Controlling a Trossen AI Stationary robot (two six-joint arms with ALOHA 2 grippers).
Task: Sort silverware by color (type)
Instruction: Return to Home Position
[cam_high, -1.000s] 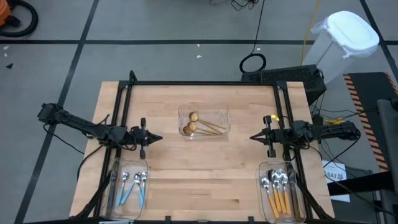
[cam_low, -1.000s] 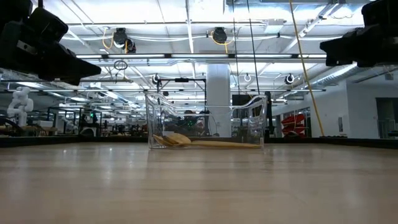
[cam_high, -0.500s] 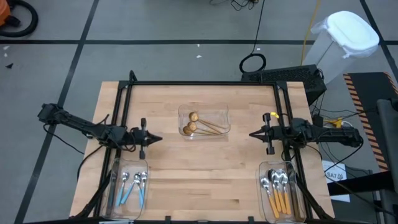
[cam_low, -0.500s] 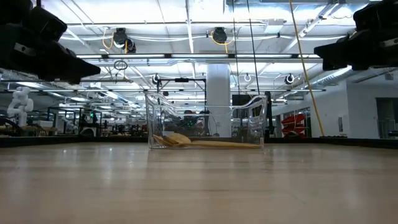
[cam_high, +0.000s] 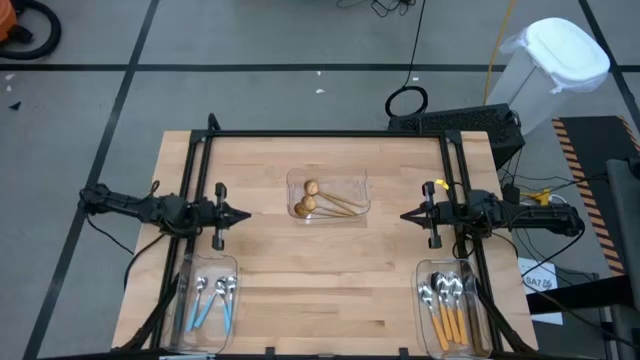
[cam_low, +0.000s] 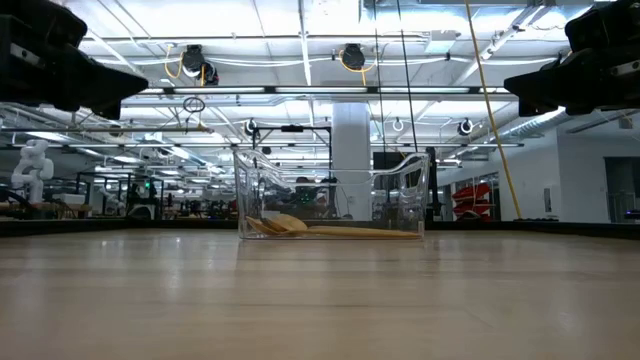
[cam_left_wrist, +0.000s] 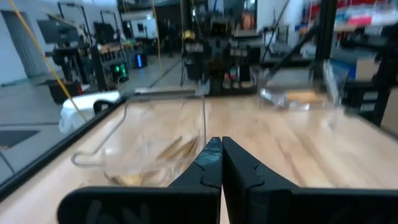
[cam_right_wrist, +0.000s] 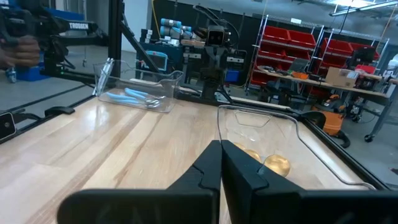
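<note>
L tool (cam_high: 245, 214), R tool (cam_high: 404, 215) closed, flanking gold spoons (cam_high: 305, 207).

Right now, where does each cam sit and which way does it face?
High: above the table, looking straight down; shows both arms, left gripper and right gripper pointing at each other.
Low: at table-top height, looking level across at the middle tray of gold spoons; dark arm parts in both upper corners.
Left wrist: on the left arm, looking past its shut fingers across the table.
Right wrist: on the right arm, past its shut fingers toward the blue-handled spoons.
Shared: all four views show the middle tray.
</note>
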